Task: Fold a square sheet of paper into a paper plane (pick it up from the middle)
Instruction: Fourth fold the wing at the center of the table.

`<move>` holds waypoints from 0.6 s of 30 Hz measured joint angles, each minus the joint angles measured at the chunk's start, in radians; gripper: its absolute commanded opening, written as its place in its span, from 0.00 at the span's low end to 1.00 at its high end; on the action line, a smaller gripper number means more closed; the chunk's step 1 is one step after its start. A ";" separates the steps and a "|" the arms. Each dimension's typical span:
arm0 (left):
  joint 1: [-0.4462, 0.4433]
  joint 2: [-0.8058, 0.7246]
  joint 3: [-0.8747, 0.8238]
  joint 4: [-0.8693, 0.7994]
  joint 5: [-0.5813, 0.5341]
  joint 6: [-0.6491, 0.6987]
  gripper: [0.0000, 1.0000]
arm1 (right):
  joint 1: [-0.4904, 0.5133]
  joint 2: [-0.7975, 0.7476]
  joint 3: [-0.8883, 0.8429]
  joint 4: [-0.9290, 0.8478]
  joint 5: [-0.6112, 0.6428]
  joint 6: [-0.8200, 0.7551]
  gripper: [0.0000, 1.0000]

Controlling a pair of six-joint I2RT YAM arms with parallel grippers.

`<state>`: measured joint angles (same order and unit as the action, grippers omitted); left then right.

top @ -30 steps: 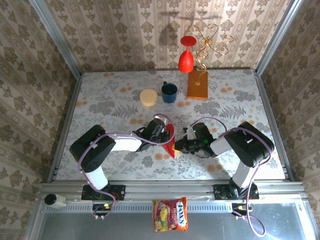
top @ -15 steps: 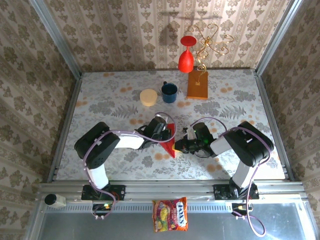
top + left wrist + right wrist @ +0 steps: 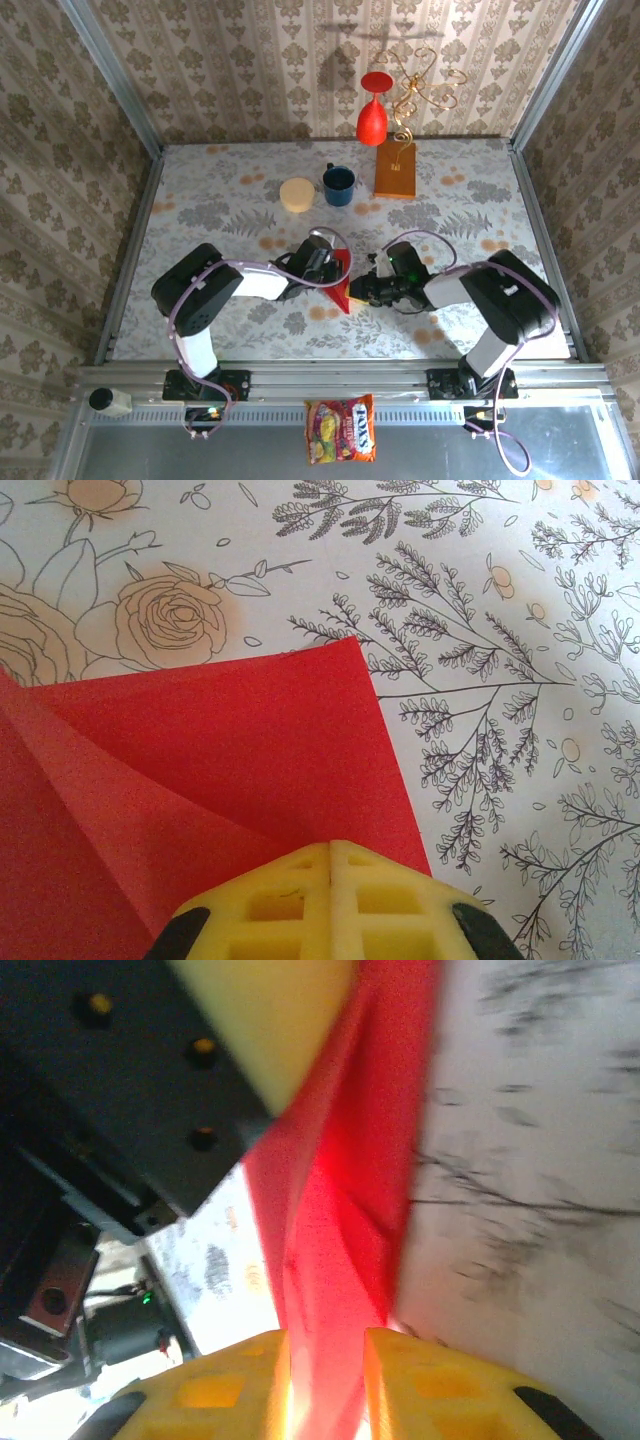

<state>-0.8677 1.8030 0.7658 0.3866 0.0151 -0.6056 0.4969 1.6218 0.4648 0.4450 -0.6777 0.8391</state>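
The square sheet of paper (image 3: 342, 285) is bright red and creased into a narrow pointed shape, held up at the table's middle front between both arms. My left gripper (image 3: 328, 268) is shut on its upper edge. In the left wrist view the yellow fingertips (image 3: 330, 845) meet with no gap, and the red paper (image 3: 220, 740) fans out from them with a diagonal crease. My right gripper (image 3: 358, 291) sits at the paper's lower right. Its jaws (image 3: 325, 1335) stand slightly apart, and the folded paper (image 3: 340, 1210) runs loosely between them.
Toward the back stand a cream round lid (image 3: 297, 194), a dark blue mug (image 3: 338, 185), an orange-brown block (image 3: 395, 170) with a gold wire ornament (image 3: 420, 85), and a red goblet vase (image 3: 372, 110). A candy bag (image 3: 342, 428) lies below the front rail.
The right gripper's jaws have parted slightly around the paper. The left gripper has shifted a little right and stays shut on the paper.
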 measured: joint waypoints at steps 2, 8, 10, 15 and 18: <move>0.000 0.000 -0.007 0.013 0.000 0.000 0.00 | -0.014 -0.066 0.012 -0.115 0.026 -0.034 0.25; 0.000 0.000 -0.019 0.035 -0.003 -0.004 0.00 | -0.019 -0.143 0.111 -0.271 0.043 -0.093 0.12; 0.000 0.000 -0.019 0.037 -0.004 -0.004 0.00 | -0.011 -0.137 0.135 -0.284 0.043 -0.098 0.10; -0.001 0.000 -0.019 0.037 -0.004 -0.007 0.00 | 0.043 -0.074 0.190 -0.290 0.043 -0.095 0.07; -0.001 0.000 -0.020 0.038 -0.004 -0.008 0.00 | 0.077 -0.018 0.212 -0.284 0.045 -0.084 0.05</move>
<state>-0.8688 1.8030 0.7460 0.4244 0.0109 -0.6136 0.5739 1.6043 0.6773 0.1608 -0.6331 0.7547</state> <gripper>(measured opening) 0.049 0.062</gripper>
